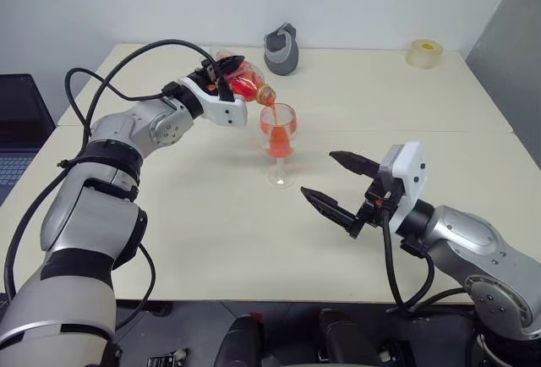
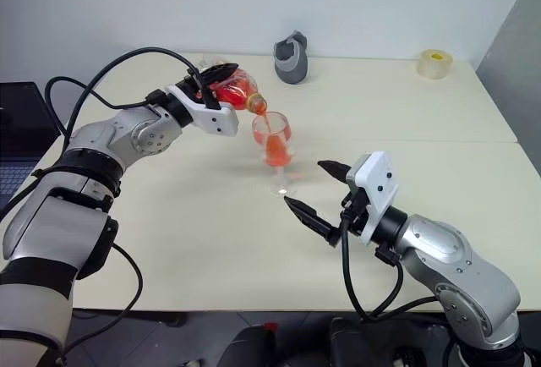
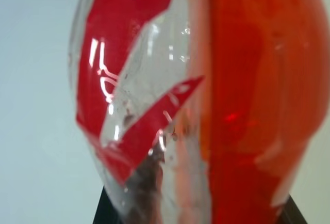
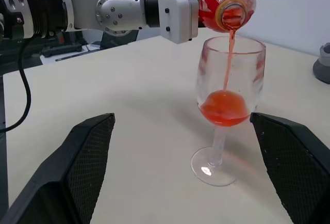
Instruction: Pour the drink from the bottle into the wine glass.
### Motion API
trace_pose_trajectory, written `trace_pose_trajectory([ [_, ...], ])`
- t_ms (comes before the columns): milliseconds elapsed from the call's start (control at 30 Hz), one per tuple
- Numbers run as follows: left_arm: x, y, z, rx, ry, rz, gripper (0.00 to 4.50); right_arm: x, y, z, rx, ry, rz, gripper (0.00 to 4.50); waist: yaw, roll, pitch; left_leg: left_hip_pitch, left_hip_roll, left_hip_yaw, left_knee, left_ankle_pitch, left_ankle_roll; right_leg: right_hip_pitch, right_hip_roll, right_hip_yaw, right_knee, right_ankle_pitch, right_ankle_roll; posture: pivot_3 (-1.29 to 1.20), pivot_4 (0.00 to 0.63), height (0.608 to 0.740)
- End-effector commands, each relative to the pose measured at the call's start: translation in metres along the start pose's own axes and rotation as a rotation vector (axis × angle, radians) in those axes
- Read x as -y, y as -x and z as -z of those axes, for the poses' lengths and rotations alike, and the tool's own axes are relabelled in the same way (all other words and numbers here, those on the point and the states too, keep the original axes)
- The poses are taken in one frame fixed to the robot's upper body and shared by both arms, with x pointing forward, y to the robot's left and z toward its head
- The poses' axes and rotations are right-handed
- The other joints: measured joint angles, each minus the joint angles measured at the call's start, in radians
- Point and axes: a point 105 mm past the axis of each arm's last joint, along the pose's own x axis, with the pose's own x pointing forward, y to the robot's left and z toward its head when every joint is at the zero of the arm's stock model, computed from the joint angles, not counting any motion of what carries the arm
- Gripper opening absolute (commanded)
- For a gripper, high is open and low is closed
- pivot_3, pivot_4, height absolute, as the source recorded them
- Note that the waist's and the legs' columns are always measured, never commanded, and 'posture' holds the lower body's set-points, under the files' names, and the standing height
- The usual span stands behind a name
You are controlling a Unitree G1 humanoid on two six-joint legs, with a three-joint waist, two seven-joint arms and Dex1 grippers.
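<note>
R hand (image 1: 341,184) spread, empty, just short of wine glass (image 1: 279,140). L hand (image 1: 221,78) pinching bottle (image 1: 245,82), tipped over rim; drink (image 4: 225,108) streaming, bowl partly filled, pour unfinished.

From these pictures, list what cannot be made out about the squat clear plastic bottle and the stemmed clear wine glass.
- Squat clear plastic bottle: how much translucent red drink remains inside; the left gripper hides much of its body in the eye views, and the left wrist view is too close.
- Stemmed clear wine glass: how full it is can be made out, in the right wrist view.
- Grey cup-like object: cut off by the right wrist view's edge.
</note>
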Motion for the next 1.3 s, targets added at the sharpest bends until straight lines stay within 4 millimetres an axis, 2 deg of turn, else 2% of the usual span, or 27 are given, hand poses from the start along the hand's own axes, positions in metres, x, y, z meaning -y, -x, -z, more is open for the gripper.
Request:
trace_pose_trajectory([
  [33, -0.0184, -0.0045, -0.0013, 0.014, -0.019, -0.058, 1.03, -0.0024, 0.0036, -0.0159, 0.080, 0.051, 0.020, 4.50, 0.000, 0.000, 0.000, 0.000, 0.000, 0.000, 0.000, 0.000, 0.000, 0.000, 0.000, 0.000, 0.000, 0.000, 0.000, 0.00, 0.150, 0.740],
  [1300, -0.0228, -0.0076, -0.0028, 0.031, -0.089, -0.043, 1.03, -0.0082, -0.0036, -0.0208, 0.108, 0.050, -0.013, 4.50, 0.000, 0.000, 0.000, 0.000, 0.000, 0.000, 0.001, 0.000, 0.000, 0.000, 0.000, 0.000, 0.000, 0.000, 0.000, 0.00, 0.150, 0.740],
])
